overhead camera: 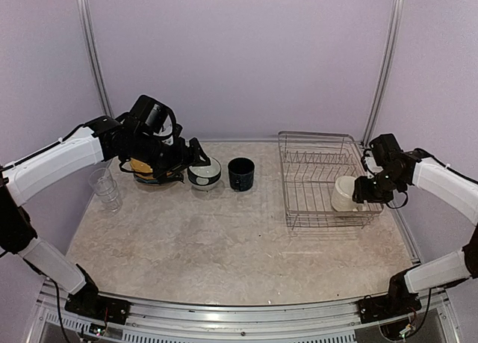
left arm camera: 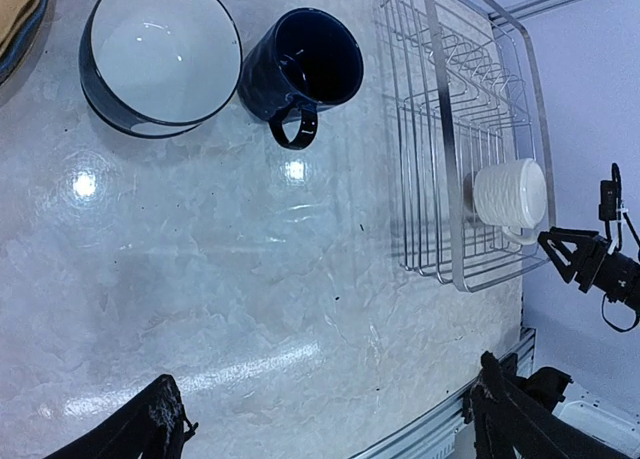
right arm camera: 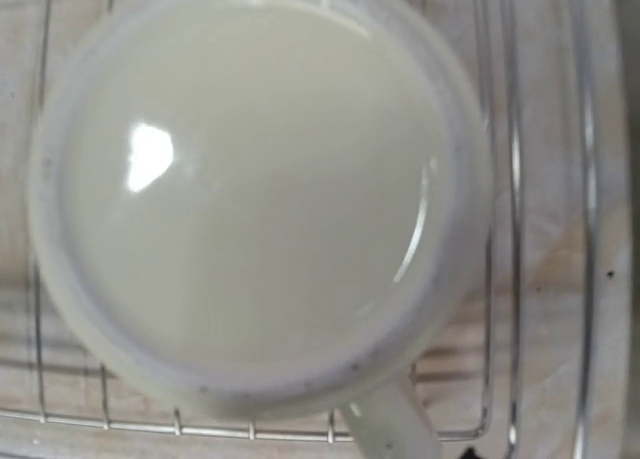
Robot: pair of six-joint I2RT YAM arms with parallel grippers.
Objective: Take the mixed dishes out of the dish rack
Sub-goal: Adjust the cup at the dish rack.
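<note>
Cream mug [overhead camera: 344, 193] sat in dish rack [overhead camera: 312, 175], at near-right corner. Right pincer [overhead camera: 364, 190] just beside it, jaws apart, empty. Left pincer [overhead camera: 199, 153] wide, empty. Glazed, rigid, breakable, likely slippery; handle best hold.

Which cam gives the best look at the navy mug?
Left wrist: the navy mug is close, with handle and inside visible. Top external shows it small, handle unseen. Right wrist misses it.

The rack [overhead camera: 310, 175] holds one mug [overhead camera: 344, 193]; bowl [overhead camera: 204, 173] and other mug [overhead camera: 241, 173] stand to its left.
</note>
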